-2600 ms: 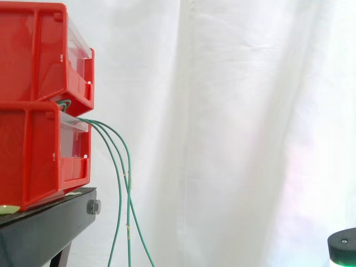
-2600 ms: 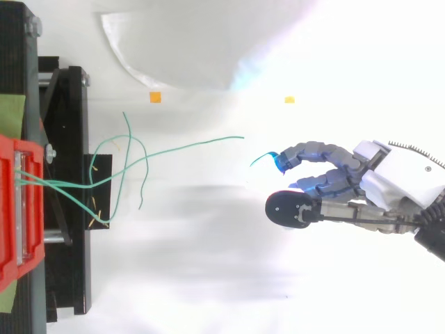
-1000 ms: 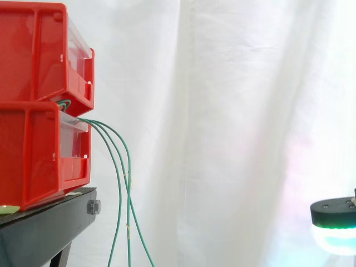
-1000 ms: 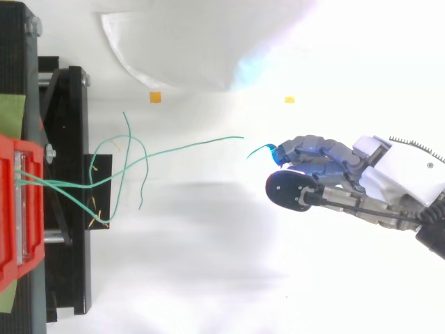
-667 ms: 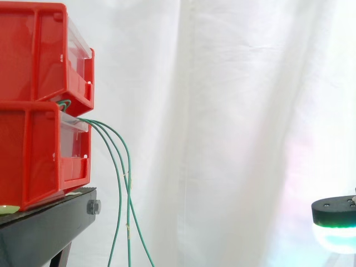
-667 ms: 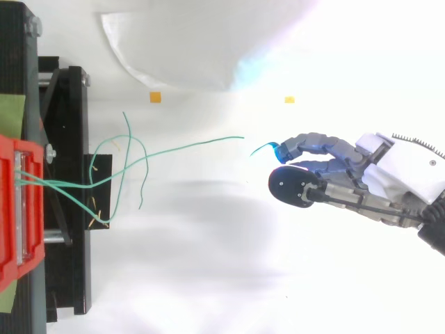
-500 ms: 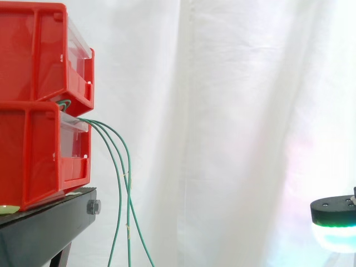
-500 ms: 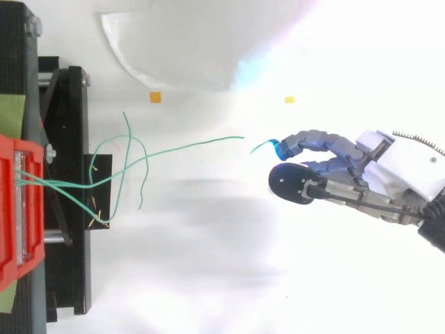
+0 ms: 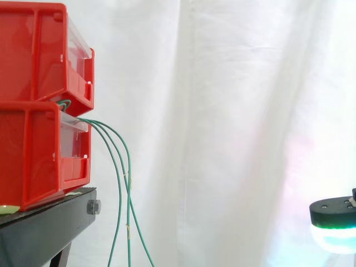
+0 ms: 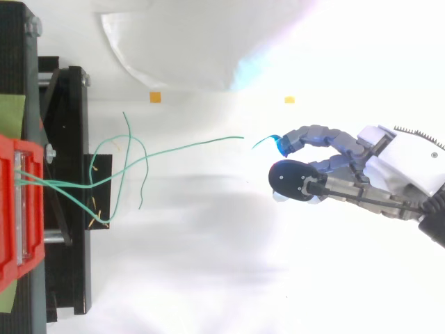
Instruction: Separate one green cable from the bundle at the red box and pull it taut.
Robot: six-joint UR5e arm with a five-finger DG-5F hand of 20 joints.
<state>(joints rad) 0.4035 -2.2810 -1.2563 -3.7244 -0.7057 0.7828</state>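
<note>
Several green cables [image 9: 120, 167] come out between the two stacked red bins [image 9: 33, 139] and hang down in front of the black stand [image 9: 50, 225]. In the top view the cables [image 10: 125, 174] loop loosely beside the stand. One long strand [image 10: 201, 144] runs right and ends free. My hand [image 10: 348, 174] is to the right of that free end, apart from it, with loosely bent fingers holding nothing. A thin teal curl [image 10: 261, 142] sticks out from one fingertip; I cannot tell what it is. A glowing fingertip [image 9: 334, 225] shows low at the right in the side view.
A white curtain [image 9: 233, 111] hangs behind the work. Two small orange markers [image 10: 156, 97] lie on the white floor in the top view. A green patch [image 10: 10, 111] sits on the stand near the red bin [image 10: 17, 209].
My hand has drifted slightly right and upward in the top view, and its fingertips have come a little closer together. The cables have not moved.
</note>
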